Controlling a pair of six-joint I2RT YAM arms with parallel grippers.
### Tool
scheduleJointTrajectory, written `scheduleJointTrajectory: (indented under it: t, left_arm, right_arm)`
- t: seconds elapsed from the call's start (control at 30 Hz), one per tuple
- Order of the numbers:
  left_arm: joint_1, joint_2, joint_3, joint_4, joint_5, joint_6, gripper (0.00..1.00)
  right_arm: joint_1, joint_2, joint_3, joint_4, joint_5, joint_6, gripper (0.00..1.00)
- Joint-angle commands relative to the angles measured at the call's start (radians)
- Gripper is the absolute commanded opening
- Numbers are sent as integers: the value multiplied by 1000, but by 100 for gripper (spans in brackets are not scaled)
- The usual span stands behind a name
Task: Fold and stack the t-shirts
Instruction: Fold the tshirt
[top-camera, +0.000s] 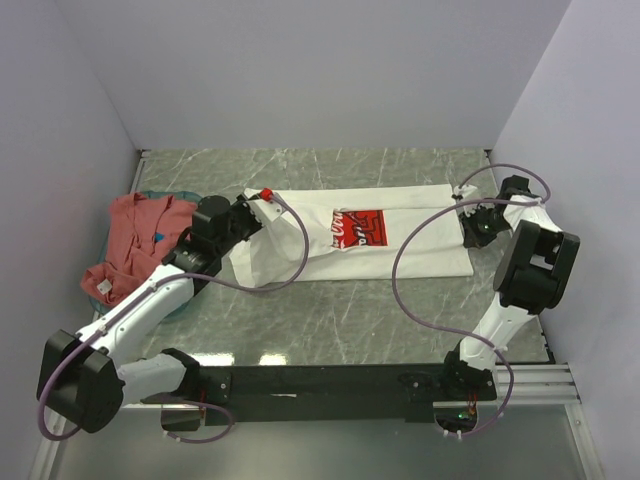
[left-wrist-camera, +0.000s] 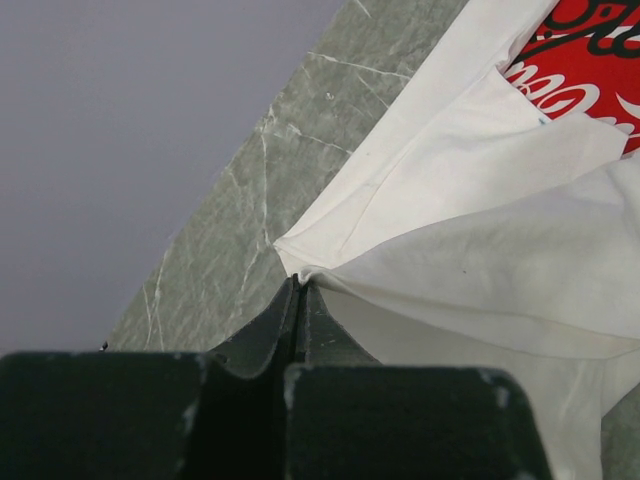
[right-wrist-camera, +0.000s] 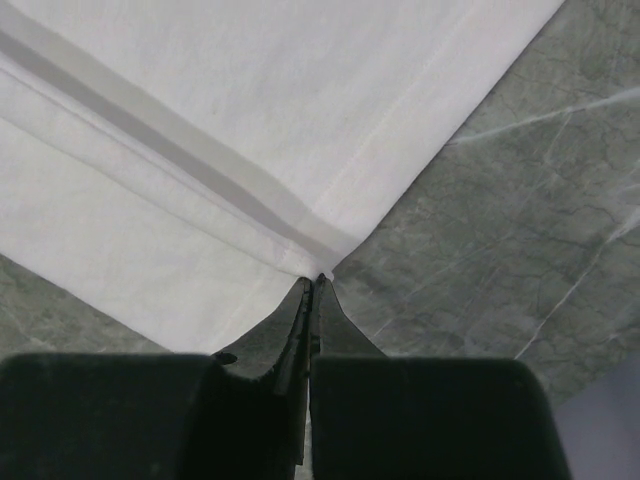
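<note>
Left end effector (left-wrist-camera: 300, 283) pinching white t-shirt (left-wrist-camera: 470, 250), red Coca-Cola print (left-wrist-camera: 590, 50)

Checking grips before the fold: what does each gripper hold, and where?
The white t-shirt: left gripper pinches a bunched corner at one end, right gripper a folded edge at the opposite end.

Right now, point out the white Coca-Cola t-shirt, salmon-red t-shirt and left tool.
white Coca-Cola t-shirt (top-camera: 435, 255), top view, cloth right of print
salmon-red t-shirt (top-camera: 132, 232), top view, bunched middle
left tool (left-wrist-camera: 298, 288), left wrist view, closed tips
</note>
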Motion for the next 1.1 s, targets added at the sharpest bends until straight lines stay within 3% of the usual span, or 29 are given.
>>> scheduleJointTrajectory:
  t: [0.0,0.53,0.63,0.67,0.77,1.07]
  left_arm:
    - [12,23,50,59,30,14,0]
    - [32,169,119,64,50,31,0]
    - [33,198,130,62,54,34,0]
    - [33,206,137,59,54,38,0]
    - [33,235,156,56,56,48,0]
    - [35,335,231,38,58,100,0]
  right_arm:
    - [10,20,53,32,21,30,0]
    - [27,44,76,41,47,53,1]
    - [29,38,74,61,45,79,10]
    - [27,30,76,67,48,103,22]
    - [27,-8,68,99,47,146,37]
    - [27,-178,-24,131,-89,215,41]
